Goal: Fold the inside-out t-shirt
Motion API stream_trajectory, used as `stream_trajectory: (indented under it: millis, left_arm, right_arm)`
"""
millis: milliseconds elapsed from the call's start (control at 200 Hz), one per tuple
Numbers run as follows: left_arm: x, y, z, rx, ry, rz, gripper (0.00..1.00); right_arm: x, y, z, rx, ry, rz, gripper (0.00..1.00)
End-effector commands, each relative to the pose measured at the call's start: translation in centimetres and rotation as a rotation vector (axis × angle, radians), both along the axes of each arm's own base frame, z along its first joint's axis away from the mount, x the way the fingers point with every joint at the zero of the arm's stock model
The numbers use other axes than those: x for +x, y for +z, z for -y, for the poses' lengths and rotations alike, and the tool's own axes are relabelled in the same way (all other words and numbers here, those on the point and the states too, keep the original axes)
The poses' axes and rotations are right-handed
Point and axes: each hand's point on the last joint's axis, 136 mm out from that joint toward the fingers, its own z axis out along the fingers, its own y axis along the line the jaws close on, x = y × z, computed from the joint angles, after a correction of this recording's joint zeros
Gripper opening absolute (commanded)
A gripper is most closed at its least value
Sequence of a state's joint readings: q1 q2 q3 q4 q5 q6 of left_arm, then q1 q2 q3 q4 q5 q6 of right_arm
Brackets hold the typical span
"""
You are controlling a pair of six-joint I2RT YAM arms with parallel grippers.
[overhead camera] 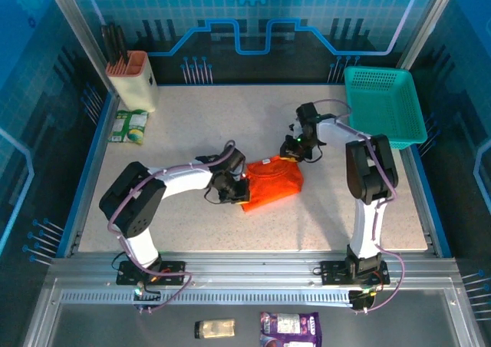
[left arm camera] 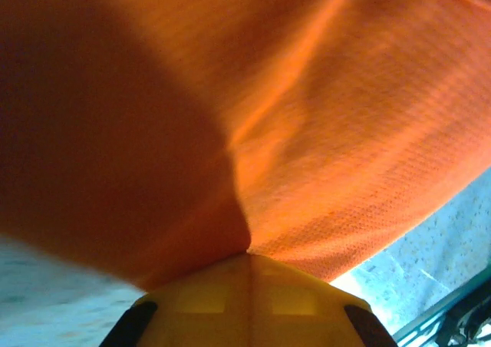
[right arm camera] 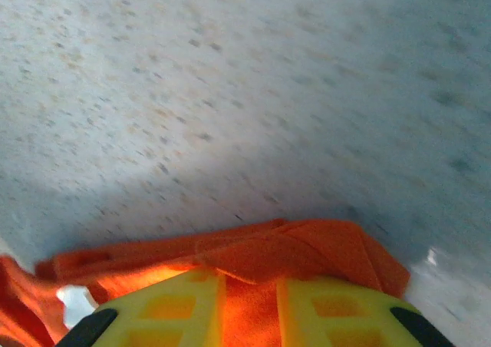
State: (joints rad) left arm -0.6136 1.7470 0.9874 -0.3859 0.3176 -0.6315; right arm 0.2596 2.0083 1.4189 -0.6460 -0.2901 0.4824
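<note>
The inside-out t-shirt (overhead camera: 272,180) is a bright orange bundle, folded small, in the middle of the table. My left gripper (overhead camera: 236,188) is at its left edge. In the left wrist view its yellow fingers (left arm camera: 199,301) are pressed together with the orange fabric (left arm camera: 345,132) pinched at their tips and spreading above them. My right gripper (overhead camera: 294,154) is at the shirt's far right corner. In the right wrist view a thick fold of the t-shirt (right arm camera: 307,247) runs between its yellow fingers (right arm camera: 165,308), with bare table beyond.
A teal mesh basket (overhead camera: 383,105) stands at the back right. A white and orange knife holder (overhead camera: 132,78) is at the back left, with a green packet (overhead camera: 129,126) in front of it. Two small packets (overhead camera: 290,330) lie on the front ledge below the arm bases.
</note>
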Motion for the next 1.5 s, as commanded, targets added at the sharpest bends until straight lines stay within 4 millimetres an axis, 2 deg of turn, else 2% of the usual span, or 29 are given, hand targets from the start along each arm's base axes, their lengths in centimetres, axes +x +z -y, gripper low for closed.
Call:
stream_trajectory:
  millis: [0, 85, 155, 260, 370, 455, 565, 630, 725, 780, 866, 941, 1036, 1171, 1266, 1351, 1491]
  left_arm:
    - [1.1, 1.7, -3.0, 0.049, -0.011, 0.039, 0.03]
    - [2.5, 3.3, -4.0, 0.041, 0.008, 0.074, 0.03]
    - [3.4, 4.9, -3.6, 0.009, 0.007, 0.103, 0.04]
    - [4.5, 7.1, -1.0, -0.092, -0.013, 0.119, 0.04]
    - [5.3, 7.6, 1.7, -0.128, -0.033, 0.119, 0.04]
    - [5.6, 6.7, 3.3, -0.122, -0.045, 0.101, 0.06]
    - [6.0, 4.3, 4.1, -0.088, -0.032, 0.073, 0.09]
    - [6.1, 2.5, 3.9, -0.057, -0.03, 0.046, 0.1]
    - [6.0, -0.1, 2.8, 0.018, -0.03, 0.014, 0.11]
    - [5.9, -1.3, 2.1, 0.054, -0.029, 0.002, 0.11]
    - [6.0, -2.3, 1.8, 0.055, -0.03, -0.011, 0.1]
    - [6.4, -1.6, 1.9, 0.048, -0.03, 0.014, 0.1]
    - [7.0, 1.1, 1.8, 0.024, -0.008, 0.085, 0.12]
    - [7.1, 3.9, -0.1, 0.018, 0.059, 0.147, 0.21]
    - [6.7, 4.3, -1.9, 0.015, 0.105, 0.147, 0.26]
    - [6.4, 3.7, -3.1, 0.028, 0.124, 0.129, 0.31]
    - [6.2, 2.1, -3.4, 0.026, 0.116, 0.083, 0.38]
  right_arm:
    - [-1.4, 2.9, 1.9, -0.037, -0.049, 0.04, 0.26]
    - [-2.9, 4.7, 1.6, -0.021, -0.04, 0.07, 0.27]
    - [-4.1, 6.0, 0.8, 0.007, -0.015, 0.09, 0.27]
    - [-6.3, 7.0, -2.3, 0.134, 0.076, 0.077, 0.27]
    - [-8.4, 6.3, -4.7, 0.191, 0.166, 0.017, 0.27]
    - [-8.9, 5.1, -5.5, 0.208, 0.194, -0.011, 0.27]
    - [-9.2, 2.8, -6.3, 0.241, 0.208, -0.074, 0.27]
    - [-9.2, 0.3, -5.3, 0.174, 0.179, -0.106, 0.27]
    - [-9.2, -3.1, -2.3, -0.006, 0.128, -0.152, 0.26]
    - [-9.3, -4.1, -1.5, -0.056, 0.121, -0.163, 0.25]
    - [-9.3, -4.3, -1.2, -0.064, 0.116, -0.171, 0.25]
    - [-9.1, -3.5, -1.6, -0.041, 0.119, -0.156, 0.25]
    - [-8.7, -1.4, -2.5, 0.018, 0.122, -0.111, 0.25]
    - [-8.1, 1.8, -3.3, 0.083, 0.116, -0.042, 0.27]
    - [-7.8, 3.9, -3.3, 0.109, 0.111, -0.002, 0.27]
    - [-7.8, 5.5, -3.0, 0.094, 0.113, 0.032, 0.28]
    - [-7.9, 7.9, -2.6, 0.088, 0.12, 0.07, 0.29]
